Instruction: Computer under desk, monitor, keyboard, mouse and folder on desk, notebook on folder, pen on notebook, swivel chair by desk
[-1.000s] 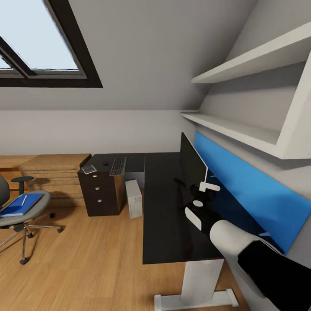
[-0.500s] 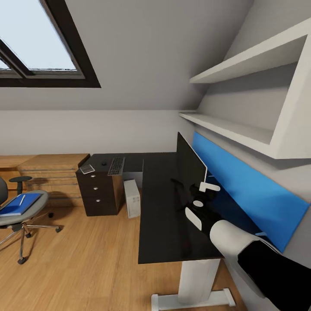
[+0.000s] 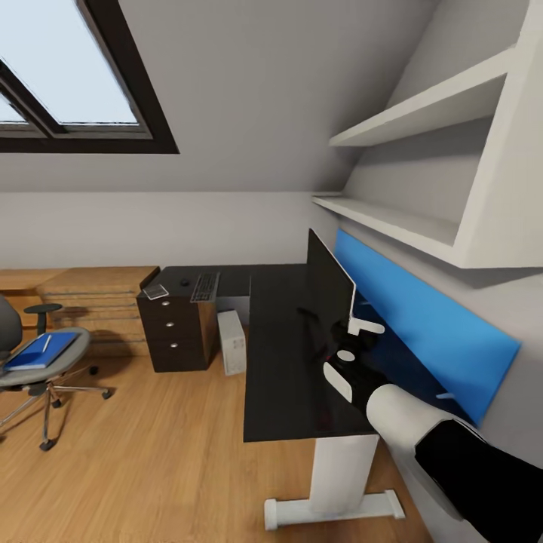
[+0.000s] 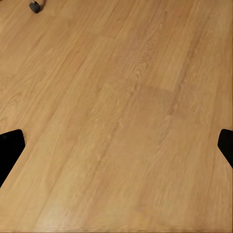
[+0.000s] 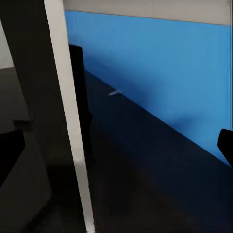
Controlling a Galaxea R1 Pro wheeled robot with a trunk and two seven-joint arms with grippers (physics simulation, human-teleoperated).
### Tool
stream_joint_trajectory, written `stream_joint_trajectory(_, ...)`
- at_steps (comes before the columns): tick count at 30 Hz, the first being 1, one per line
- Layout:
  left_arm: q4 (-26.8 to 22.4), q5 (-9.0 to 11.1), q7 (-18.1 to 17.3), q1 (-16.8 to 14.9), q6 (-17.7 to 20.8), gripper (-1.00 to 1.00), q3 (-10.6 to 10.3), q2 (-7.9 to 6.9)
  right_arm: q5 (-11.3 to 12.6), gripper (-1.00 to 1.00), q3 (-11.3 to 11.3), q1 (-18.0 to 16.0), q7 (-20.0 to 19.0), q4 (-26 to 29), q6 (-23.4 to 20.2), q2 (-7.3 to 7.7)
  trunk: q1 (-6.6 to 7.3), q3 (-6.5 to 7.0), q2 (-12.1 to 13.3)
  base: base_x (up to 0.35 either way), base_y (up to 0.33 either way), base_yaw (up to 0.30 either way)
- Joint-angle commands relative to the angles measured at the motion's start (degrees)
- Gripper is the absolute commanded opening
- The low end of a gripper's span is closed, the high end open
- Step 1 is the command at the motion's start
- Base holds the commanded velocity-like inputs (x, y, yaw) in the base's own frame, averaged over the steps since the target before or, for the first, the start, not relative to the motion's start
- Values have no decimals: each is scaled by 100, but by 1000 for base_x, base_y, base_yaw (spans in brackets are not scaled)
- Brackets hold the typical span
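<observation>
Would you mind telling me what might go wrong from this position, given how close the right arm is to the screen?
1. The right hand sits right beside the monitor standing on the desk; a careless swing could knock the screen over.
2. The pen lies loose on the folder on the swivel chair; moving either could roll it off.

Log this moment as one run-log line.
right claw: open, at monitor | monitor: on desk | folder: on swivel chair | left claw: open, over floor
</observation>
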State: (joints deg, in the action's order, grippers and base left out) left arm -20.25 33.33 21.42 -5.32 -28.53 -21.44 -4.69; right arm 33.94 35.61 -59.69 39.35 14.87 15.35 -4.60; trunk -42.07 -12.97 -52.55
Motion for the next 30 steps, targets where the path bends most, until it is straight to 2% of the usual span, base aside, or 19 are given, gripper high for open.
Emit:
stream_joint_trajectory(1, -5, 24, 46, -4, -13, 100, -48, -5, 59, 100, 49, -7, 20, -2, 29, 2, 3, -8, -6, -322, 0, 0)
stream_joint_trajectory(21, -4, 24, 21, -4, 30, 100, -36, -22, 70, 100, 66, 71, -92, 23, 44, -82, 3, -8, -6, -334, 0, 0)
stream_joint_trajectory(22, 0, 25, 20, -4, 31, 100, -30, -23, 79, 100, 64, 90, -167, 22, 46, -207, 3, -8, -6, -336, 0, 0)
stream_joint_trajectory(25, 1, 27, 20, -4, 31, 100, -29, -23, 79, 100, 63, 108, -204, 13, 46, -244, 3, -8, -6, -336, 0, 0)
stream_joint_trajectory(28, 3, 26, 20, -4, 27, 100, -27, -23, 83, 100, 56, 227, -256, 9, 46, -284, 3, -8, -6, -336, 0, 0)
stream_joint_trajectory(30, 3, 24, 13, -4, 49, 100, -34, -23, 86, 100, 56, 649, -279, 17, 85, -307, 3, -8, -6, -336, 0, 0)
